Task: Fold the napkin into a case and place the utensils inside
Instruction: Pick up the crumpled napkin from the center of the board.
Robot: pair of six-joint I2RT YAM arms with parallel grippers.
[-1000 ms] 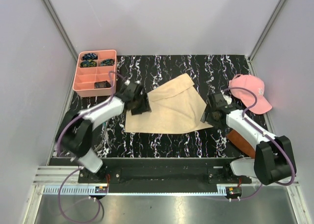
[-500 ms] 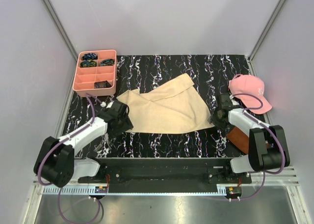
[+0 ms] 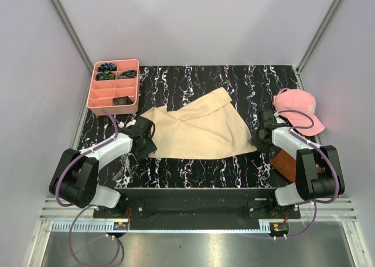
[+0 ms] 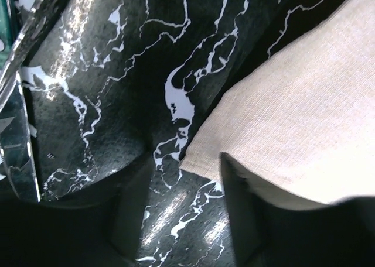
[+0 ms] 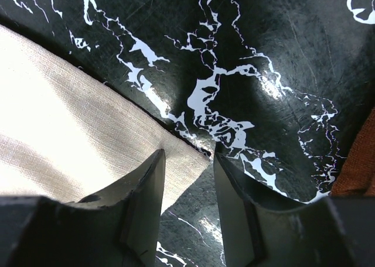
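From above and behind the arm bases, our top camera looks steeply down on the whole black marbled table (image 3: 234, 85), far enough off to take in the entire napkin (image 3: 196, 129). Our left wrist camera looks down from very close past the left gripper (image 4: 179, 161) at the napkin's near-left corner, and our right wrist camera past the right gripper (image 5: 187, 156) at its near-right corner. All three views share that cloth and the marbled surface beside it.

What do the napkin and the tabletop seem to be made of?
The napkin looks like woven cloth, perhaps linen or cotton, matte beige; a fine thread grid shows close up. The tabletop is smooth, glossy black with white marble-like veins and glare patches; whether it is a printed sheet or stone is unclear.
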